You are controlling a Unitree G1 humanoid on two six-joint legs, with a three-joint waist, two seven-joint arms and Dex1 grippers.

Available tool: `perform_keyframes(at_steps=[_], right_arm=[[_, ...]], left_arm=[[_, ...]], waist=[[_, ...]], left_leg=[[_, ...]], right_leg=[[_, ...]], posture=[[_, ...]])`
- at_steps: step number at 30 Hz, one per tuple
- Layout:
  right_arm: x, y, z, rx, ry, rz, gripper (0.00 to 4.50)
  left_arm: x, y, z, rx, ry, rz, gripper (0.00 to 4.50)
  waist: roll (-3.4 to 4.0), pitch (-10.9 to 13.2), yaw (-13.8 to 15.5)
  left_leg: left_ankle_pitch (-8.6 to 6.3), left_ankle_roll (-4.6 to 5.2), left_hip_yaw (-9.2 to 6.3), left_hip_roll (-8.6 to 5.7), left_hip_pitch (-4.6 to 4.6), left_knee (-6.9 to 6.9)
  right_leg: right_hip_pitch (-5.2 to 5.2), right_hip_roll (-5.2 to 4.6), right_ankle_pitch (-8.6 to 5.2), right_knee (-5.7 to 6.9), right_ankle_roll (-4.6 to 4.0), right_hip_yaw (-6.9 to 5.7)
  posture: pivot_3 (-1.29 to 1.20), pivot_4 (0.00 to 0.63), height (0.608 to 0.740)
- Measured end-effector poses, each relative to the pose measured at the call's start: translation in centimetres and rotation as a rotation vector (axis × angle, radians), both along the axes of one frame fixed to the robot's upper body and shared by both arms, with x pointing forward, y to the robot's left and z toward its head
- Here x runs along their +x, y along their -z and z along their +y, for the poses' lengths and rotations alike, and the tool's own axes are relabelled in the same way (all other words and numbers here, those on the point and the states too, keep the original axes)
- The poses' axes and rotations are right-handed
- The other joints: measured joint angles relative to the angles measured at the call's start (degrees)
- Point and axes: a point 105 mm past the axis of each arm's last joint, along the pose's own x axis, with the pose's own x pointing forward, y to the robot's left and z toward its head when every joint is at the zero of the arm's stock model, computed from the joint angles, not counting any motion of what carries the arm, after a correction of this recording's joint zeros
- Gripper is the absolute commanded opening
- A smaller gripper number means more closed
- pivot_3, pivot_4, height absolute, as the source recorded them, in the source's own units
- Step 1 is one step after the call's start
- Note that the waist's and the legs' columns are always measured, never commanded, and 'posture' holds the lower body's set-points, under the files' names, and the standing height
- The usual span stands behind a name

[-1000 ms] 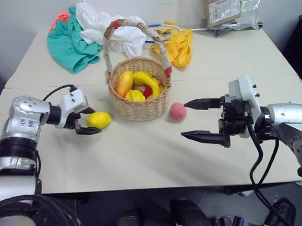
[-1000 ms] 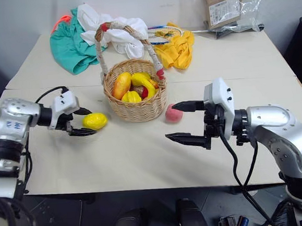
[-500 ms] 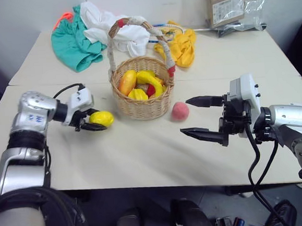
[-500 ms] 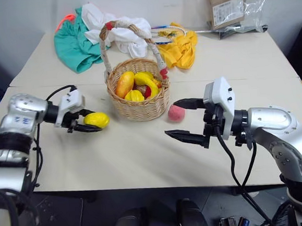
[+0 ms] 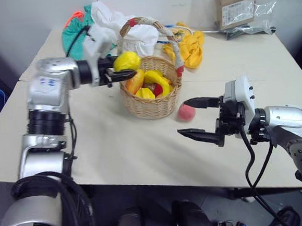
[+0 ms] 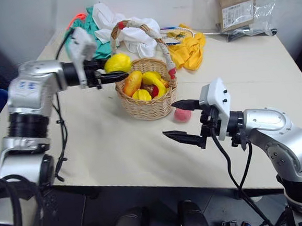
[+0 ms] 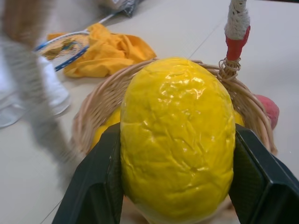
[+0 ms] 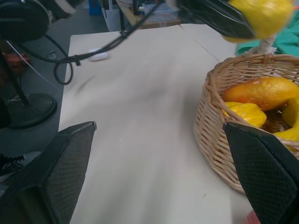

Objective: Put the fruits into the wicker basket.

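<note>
Now a glossy yellow lemon pinched between the two black fingers of the left gripper, lifted off the table and held just above the near-left rim of the wicker basket. Seen along that wrist, pressed on both sides by the dark pads, with the basket's woven rim and the red-and-white wrapped handle right behind. Already lying inside the basket: an orange-yellow fruit, further yellow pieces and a small red one. Resting on the table just beside the basket's right side, a fuzzy pink peach. Close to that peach, level and pointing left, the right gripper with fingers spread wide and nothing between them. Behind the basket, piled at the table's far edge, green, white and yellow cloth.
</note>
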Motion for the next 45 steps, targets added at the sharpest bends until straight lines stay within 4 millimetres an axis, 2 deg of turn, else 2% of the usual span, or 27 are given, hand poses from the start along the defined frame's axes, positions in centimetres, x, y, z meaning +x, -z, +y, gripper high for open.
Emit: perform_keyframes(at_steps=[4,6,9,13,17,19,21,24,27,32,36,39,45], right_arm=[[0.5,0.1,-0.1,0.006,0.024,-0.001,4.50],[0.7,0.1,-0.2,0.012,0.029,0.003,4.50],[0.7,0.2,-0.2,0.012,0.038,0.004,4.50],[0.9,0.9,-1.4,0.009,0.099,0.028,4.50],[1.0,2.3,-5.0,-0.015,0.252,0.075,4.50],[1.0,2.6,-6.6,-0.004,0.314,0.089,4.50],[1.3,3.3,-8.1,0.000,0.379,0.109,4.50],[2.5,4.6,-9.3,0.002,0.453,0.129,4.50],[4.4,5.5,-8.2,0.033,0.449,0.142,4.50],[9.8,6.9,-5.2,0.036,0.465,0.134,4.50],[12.8,7.8,-3.5,0.066,0.479,0.141,4.50],[13.5,7.7,-2.3,0.096,0.439,0.144,4.50],[13.1,8.6,-0.8,0.117,0.368,0.189,4.50]], left_arm=[[1.5,2.1,0.3,-0.002,-0.065,0.038,3.73],[1.6,2.2,0.5,-0.012,-0.069,0.039,4.38],[0.8,1.5,0.8,-0.024,-0.028,0.011,4.48],[-4.0,0.0,2.5,-0.102,0.140,0.002,4.48],[-11.4,-2.5,5.5,-0.141,0.303,0.021,4.48],[-14.1,-2.9,6.7,-0.109,0.340,0.031,4.48],[-15.5,-2.2,7.7,-0.075,0.333,0.071,4.48],[-15.8,-0.8,8.8,-0.074,0.273,0.124,4.48],[-15.8,-0.8,8.6,-0.065,0.254,0.099,4.48],[-15.1,-0.1,7.0,-0.071,0.265,0.060,4.48],[-14.8,0.2,6.4,-0.063,0.246,0.055,4.48],[-15.0,0.2,5.7,-0.049,0.257,0.045,4.48],[-14.7,-0.2,5.6,-0.056,0.228,0.021,4.48]], waist=[[-0.02,0.0,-1.0],[-0.03,0.0,-1.2],[-0.03,0.0,-1.3],[-0.02,0.0,-1.5],[-0.02,0.0,-1.4],[-0.02,0.0,-1.4],[-0.02,0.0,-1.3],[-0.03,0.0,-1.3],[-0.14,0.0,-1.5],[-0.14,0.0,-2.5],[-0.15,0.0,-2.8],[-0.15,0.0,-2.8],[-0.15,0.0,-2.8]], left_leg=[[0.07,-0.12,0.26,0.08,-0.01,-0.06],[0.07,-0.13,0.26,0.09,-0.02,-0.07],[0.06,-0.15,0.31,0.10,-0.01,-0.08],[0.06,-0.24,0.34,0.18,-0.01,-0.11],[0.06,-0.25,0.35,0.15,0.03,-0.11],[0.05,-0.24,0.40,0.10,0.17,-0.09],[-0.09,0.00,0.43,0.08,0.49,-0.09],[-0.29,0.16,0.39,0.11,1.18,-0.15],[-0.30,0.15,0.42,0.12,1.16,-0.15],[-0.29,0.07,0.50,0.14,1.06,-0.17],[-0.08,-0.30,0.54,0.20,0.92,-0.20],[-0.10,-0.29,0.55,0.21,0.91,-0.22],[-0.23,-0.08,0.54,0.21,0.95,-0.22]], right_leg=[[-0.18,0.05,0.01,0.00,0.02,0.20],[-0.21,0.06,0.01,0.01,0.02,0.21],[-0.21,0.03,0.01,0.02,0.02,0.30],[-0.25,-0.22,0.01,0.04,0.01,0.52],[-0.21,-0.27,0.01,0.00,0.01,1.00],[-0.12,-0.29,0.01,-0.18,0.01,1.07],[0.14,-0.28,0.01,-0.19,0.01,1.09],[0.82,-0.23,-0.02,-0.32,-0.04,1.07],[0.76,-0.23,0.01,-0.26,-0.05,1.17],[0.58,-0.17,0.00,-0.16,-0.07,1.24],[0.46,-0.11,-0.01,-0.19,-0.07,1.27],[0.49,-0.12,0.01,-0.14,-0.05,1.28],[0.49,-0.16,0.01,-0.18,-0.05,1.28]], posture=[[0.00,0.150,0.740],[0.00,0.150,0.740],[0.00,0.150,0.740],[0.00,0.150,0.740],[0.00,0.150,0.740],[0.00,0.150,0.740],[0.00,0.150,0.740],[0.00,0.150,0.740],[0.00,0.150,0.740],[0.00,0.150,0.740],[0.00,0.150,0.740],[0.00,0.150,0.740],[0.00,0.150,0.740]])
